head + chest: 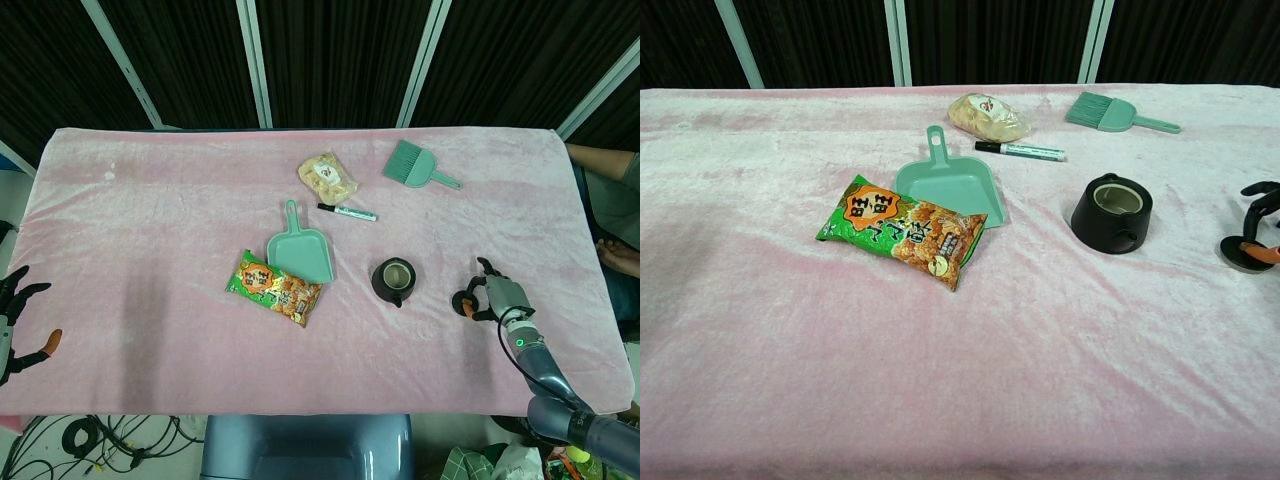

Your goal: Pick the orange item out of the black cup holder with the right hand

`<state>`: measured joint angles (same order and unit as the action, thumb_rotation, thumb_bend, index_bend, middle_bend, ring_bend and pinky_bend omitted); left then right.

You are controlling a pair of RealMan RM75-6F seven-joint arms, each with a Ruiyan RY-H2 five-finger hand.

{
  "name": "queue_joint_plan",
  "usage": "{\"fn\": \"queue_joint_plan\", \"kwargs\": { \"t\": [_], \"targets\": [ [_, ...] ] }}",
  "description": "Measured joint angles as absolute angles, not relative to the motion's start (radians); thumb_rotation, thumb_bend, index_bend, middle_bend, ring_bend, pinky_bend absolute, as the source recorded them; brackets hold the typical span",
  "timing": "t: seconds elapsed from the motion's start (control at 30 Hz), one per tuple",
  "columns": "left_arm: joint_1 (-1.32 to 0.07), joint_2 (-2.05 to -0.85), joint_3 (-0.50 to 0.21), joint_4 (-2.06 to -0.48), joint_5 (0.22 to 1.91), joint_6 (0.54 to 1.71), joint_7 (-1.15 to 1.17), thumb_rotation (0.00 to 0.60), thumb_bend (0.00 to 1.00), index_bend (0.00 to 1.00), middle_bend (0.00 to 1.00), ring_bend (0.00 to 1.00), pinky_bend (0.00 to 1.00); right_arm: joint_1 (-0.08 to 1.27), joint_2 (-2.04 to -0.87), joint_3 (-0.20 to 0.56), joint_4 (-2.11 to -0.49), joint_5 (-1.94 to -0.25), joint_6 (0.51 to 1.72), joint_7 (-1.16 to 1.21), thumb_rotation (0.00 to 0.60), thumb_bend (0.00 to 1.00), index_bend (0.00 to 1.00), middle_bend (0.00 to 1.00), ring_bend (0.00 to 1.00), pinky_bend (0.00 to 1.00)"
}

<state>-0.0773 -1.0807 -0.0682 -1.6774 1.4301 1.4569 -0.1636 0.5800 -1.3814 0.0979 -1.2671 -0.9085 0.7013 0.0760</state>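
The black cup holder (394, 281) (1111, 213) stands right of the table's middle, its pale inside showing nothing orange. Off to its right, my right hand (496, 297) (1262, 205) pinches a small black round piece (1243, 254). That piece lies low at the pink cloth; whether it touches is unclear. The chest view cuts the hand at its right edge. My left hand (12, 318) hangs off the table's front left corner with fingers apart, holding nothing.
A green dustpan (298, 250) and a snack bag (277, 288) lie left of the cup holder. A marker (347, 212), a bagged bun (326, 177) and a green brush (415, 166) lie further back. The table's right edge (596, 290) is close to my right hand.
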Motion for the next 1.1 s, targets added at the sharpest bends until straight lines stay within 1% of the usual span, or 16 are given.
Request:
{"fn": "queue_joint_plan", "kwargs": {
  "t": [0.1, 0.23, 0.37, 0.53, 0.63, 0.73, 0.87, 1.0, 1.1],
  "targets": [
    [-0.077, -1.082, -0.068, -1.676, 1.431, 1.459, -0.163, 0.6, 0.33, 0.22, 0.03, 0.0, 0.0, 0.58, -1.357, 0.112, -1.297, -0.917, 0.708, 0.084, 0.6, 0.11, 0.03, 0.0, 0.09, 0.16],
    [-0.077, -1.082, -0.068, -1.676, 1.431, 1.459, -0.162, 0.6, 0.33, 0.22, 0.03, 0.0, 0.0, 0.581, -1.3, 0.132, -1.361, -0.932, 0.729, 0.084, 0.6, 0.1, 0.0, 0.0, 0.08, 0.16],
    [-0.076, -1.083, -0.068, -1.675, 1.432, 1.46, -0.159, 0.6, 0.33, 0.22, 0.03, 0.0, 0.0, 0.579, -1.224, 0.152, -1.452, -0.939, 0.763, 0.069, 0.6, 0.08, 0.0, 0.0, 0.07, 0.16],
    [-0.075, -1.083, -0.068, -1.675, 1.432, 1.463, -0.157, 0.6, 0.33, 0.22, 0.03, 0.0, 0.0, 0.569, -1.129, 0.17, -1.568, -0.942, 0.807, 0.047, 0.6, 0.08, 0.0, 0.0, 0.07, 0.16],
    [-0.074, -1.084, -0.069, -1.675, 1.433, 1.467, -0.157, 0.6, 0.33, 0.22, 0.03, 0.0, 0.0, 0.547, -1.081, 0.174, -1.639, -0.958, 0.856, 0.041, 0.6, 0.08, 0.0, 0.0, 0.07, 0.16],
    [-0.073, -1.085, -0.07, -1.674, 1.434, 1.471, -0.157, 0.6, 0.33, 0.22, 0.03, 0.0, 0.0, 0.502, -1.05, 0.163, -1.694, -1.009, 0.938, 0.037, 0.6, 0.08, 0.0, 0.0, 0.07, 0.16],
    [-0.072, -1.088, -0.071, -1.671, 1.438, 1.477, -0.154, 0.6, 0.33, 0.22, 0.03, 0.0, 0.0, 0.409, -1.043, 0.109, -1.737, -1.154, 1.098, 0.021, 0.6, 0.08, 0.0, 0.0, 0.07, 0.16],
    [-0.071, -1.092, -0.071, -1.667, 1.443, 1.483, -0.153, 0.6, 0.33, 0.22, 0.03, 0.0, 0.0, 0.303, -1.079, 0.033, -1.722, -1.331, 1.283, -0.006, 0.6, 0.09, 0.0, 0.0, 0.07, 0.16],
    [-0.07, -1.093, -0.071, -1.666, 1.447, 1.486, -0.158, 0.6, 0.33, 0.22, 0.03, 0.0, 0.0, 0.225, -1.138, -0.012, -1.656, -1.442, 1.422, -0.026, 0.6, 0.1, 0.0, 0.0, 0.07, 0.16]
  ]
}}
